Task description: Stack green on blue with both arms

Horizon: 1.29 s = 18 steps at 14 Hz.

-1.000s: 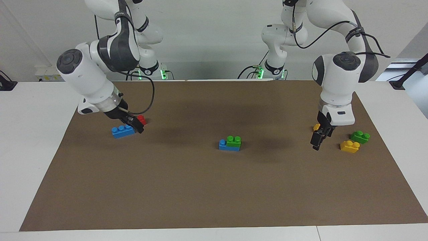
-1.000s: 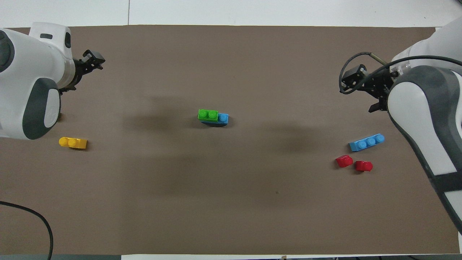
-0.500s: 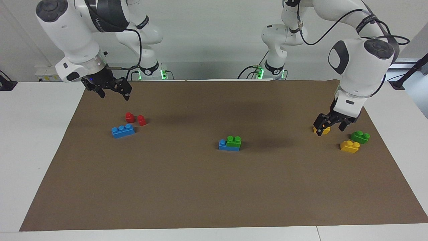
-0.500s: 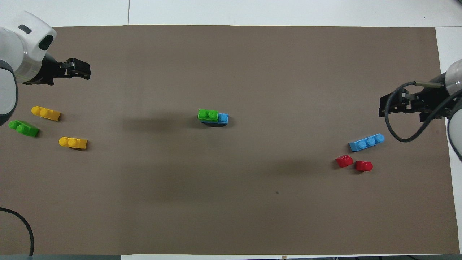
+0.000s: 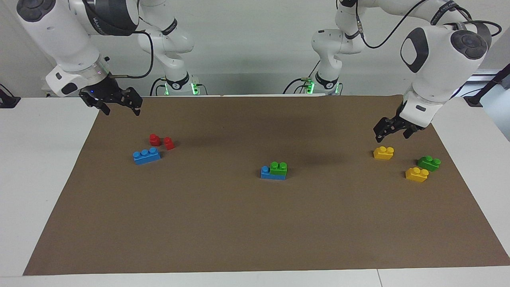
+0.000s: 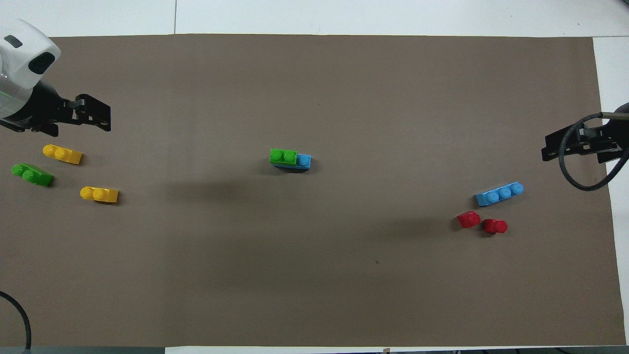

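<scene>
At the mat's middle a green brick [image 5: 278, 168] [image 6: 283, 156] sits on one end of a blue brick [image 5: 267, 173] [image 6: 304, 161], leaving one blue stud bare. A second blue brick [image 5: 146, 155] [image 6: 499, 193] lies toward the right arm's end. A second green brick [image 5: 429, 163] [image 6: 32, 174] lies toward the left arm's end. My left gripper [image 5: 392, 135] [image 6: 100, 114] hangs open and empty above the mat, high above the yellow bricks [image 5: 383, 152]. My right gripper [image 5: 121, 109] [image 6: 553, 147] hangs open and empty over the mat's edge, well above the loose blue brick.
Two red bricks [image 5: 154, 139] [image 5: 169, 143] lie beside the loose blue brick, nearer to the robots. Another yellow brick [image 5: 416, 174] lies beside the loose green one. The brown mat [image 5: 255, 231] covers most of the white table.
Both arms have risen and drawn back from well above the bricks at their ends of the mat. Both grippers stayed open. No brick has moved.
</scene>
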{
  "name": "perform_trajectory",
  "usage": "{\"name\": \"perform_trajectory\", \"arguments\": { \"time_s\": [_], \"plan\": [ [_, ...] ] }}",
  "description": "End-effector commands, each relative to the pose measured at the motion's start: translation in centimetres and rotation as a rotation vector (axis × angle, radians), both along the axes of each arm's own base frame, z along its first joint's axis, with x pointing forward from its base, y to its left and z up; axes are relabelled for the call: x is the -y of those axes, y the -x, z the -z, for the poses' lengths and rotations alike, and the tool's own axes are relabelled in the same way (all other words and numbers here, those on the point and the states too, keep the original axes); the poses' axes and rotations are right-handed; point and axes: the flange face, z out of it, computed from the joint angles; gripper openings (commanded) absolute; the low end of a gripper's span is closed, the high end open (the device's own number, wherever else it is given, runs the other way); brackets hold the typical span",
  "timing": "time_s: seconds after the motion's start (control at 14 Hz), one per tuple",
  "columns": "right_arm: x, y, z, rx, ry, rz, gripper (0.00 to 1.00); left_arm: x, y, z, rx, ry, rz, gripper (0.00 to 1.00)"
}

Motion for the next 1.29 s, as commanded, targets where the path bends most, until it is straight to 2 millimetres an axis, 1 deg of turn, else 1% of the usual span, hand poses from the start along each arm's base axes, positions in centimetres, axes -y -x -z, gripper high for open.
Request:
{"name": "perform_trajectory", "arguments": {
  "time_s": [0.0, 0.07, 0.43, 0.5, 0.64, 0.79, 1.21],
  "plan": [
    [1.3, -0.6, 0.2, -0.003, 0.016, -0.003, 1.00, -0.6, 0.4, -1.2, -0.005, 0.013, 0.078, 1.00],
    [1.6, -0.8, 0.7, -0.012, 0.016, 0.002, 1.00, -0.5, 0.4, -1.3, -0.003, 0.015, 0.077, 1.00],
    [1.5, -0.6, 1.0, -0.038, 0.006, 0.002, 1.00, -0.6, 0.4, -2.6, 0.026, 0.023, 0.071, 1.00],
    [1.5, -0.5, 1.1, -0.048, 0.004, 0.003, 1.00, -0.5, 0.6, -3.1, 0.035, 0.026, 0.071, 1.00],
    [1.5, -0.6, 0.8, -0.047, 0.004, 0.003, 1.00, -0.5, 0.8, -3.0, 0.018, 0.025, 0.066, 1.00],
    [1.5, -0.7, 0.9, -0.046, 0.007, 0.002, 1.00, -0.3, 1.3, -4.1, 0.039, 0.030, 0.072, 1.00],
    [1.4, -0.8, 0.9, -0.040, 0.011, -0.001, 1.00, -0.5, 1.3, -4.3, 0.048, 0.056, 0.061, 1.00]
  ]
}}
